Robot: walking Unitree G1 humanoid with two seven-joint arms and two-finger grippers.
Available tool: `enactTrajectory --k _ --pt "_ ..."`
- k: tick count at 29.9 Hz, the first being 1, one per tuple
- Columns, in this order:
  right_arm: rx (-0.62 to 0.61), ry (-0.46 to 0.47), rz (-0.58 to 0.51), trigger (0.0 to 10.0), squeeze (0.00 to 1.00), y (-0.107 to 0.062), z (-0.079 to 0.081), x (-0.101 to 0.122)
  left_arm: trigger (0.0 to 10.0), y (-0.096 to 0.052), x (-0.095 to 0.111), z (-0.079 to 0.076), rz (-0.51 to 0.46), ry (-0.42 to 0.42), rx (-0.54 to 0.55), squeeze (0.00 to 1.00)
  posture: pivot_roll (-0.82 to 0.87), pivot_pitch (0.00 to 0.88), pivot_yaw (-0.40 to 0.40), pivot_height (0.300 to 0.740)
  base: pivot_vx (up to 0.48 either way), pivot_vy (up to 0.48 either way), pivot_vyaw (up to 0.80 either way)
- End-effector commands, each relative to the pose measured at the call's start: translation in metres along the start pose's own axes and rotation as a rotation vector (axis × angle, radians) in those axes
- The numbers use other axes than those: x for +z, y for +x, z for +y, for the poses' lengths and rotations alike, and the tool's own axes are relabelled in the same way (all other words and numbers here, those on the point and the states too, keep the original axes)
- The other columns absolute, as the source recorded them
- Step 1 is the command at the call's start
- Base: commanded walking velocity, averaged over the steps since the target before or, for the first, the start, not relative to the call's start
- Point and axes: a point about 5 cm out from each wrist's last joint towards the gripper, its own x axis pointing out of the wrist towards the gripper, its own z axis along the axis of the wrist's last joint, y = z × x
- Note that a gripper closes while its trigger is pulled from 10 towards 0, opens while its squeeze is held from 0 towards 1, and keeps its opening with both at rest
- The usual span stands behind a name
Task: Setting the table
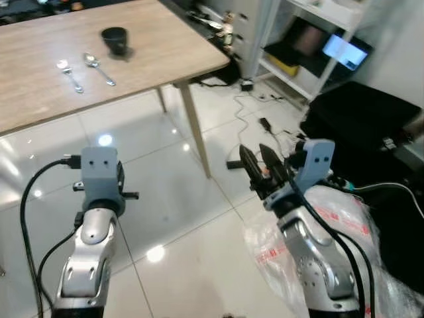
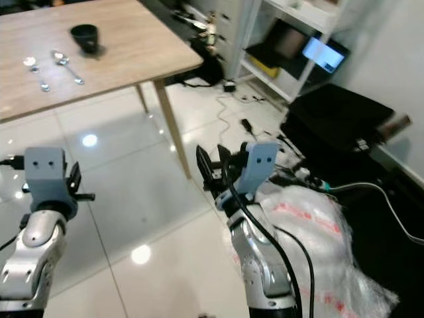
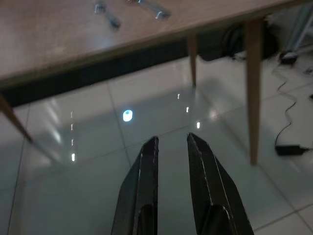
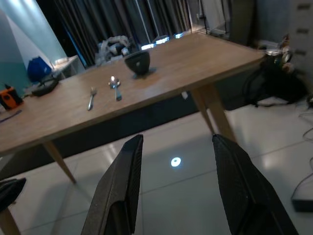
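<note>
A light wooden table stands ahead on my left. On it sit a black cup and a metal fork and spoon lying side by side to its left. Both arms are held low over the tiled floor, short of the table. My right gripper is open wide and empty; along its fingers the cup, fork and spoon show far off. My left gripper points at the floor under the table's edge, its fingers a narrow gap apart with nothing between them.
The table's near corner leg rises between my arms. Cables and a charger lie on the floor ahead right. A white shelf unit, a black case and a crumpled plastic bag crowd the right side.
</note>
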Motion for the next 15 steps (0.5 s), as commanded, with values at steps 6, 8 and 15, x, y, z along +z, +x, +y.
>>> enactTrajectory --k 6,8,15 --pt "0.003 0.035 0.006 10.0 0.00 -0.0014 -0.0011 -0.0017 10.0 -0.0016 -0.0035 0.0005 0.009 0.013 0.004 0.00 0.01 0.068 0.052 0.740 0.480 0.000 0.09" --pt "0.011 0.046 0.002 10.0 0.00 -0.0010 -0.0006 -0.0010 10.0 -0.0014 -0.0035 0.0008 0.009 0.014 0.005 0.00 0.01 0.066 0.054 0.740 0.480 0.000 0.79" --pt "0.012 0.049 -0.003 10.0 0.00 0.0005 -0.0003 -0.0005 10.0 -0.0009 -0.0036 0.0016 0.007 0.017 0.005 0.00 0.02 0.062 0.054 0.740 0.480 0.000 0.79"
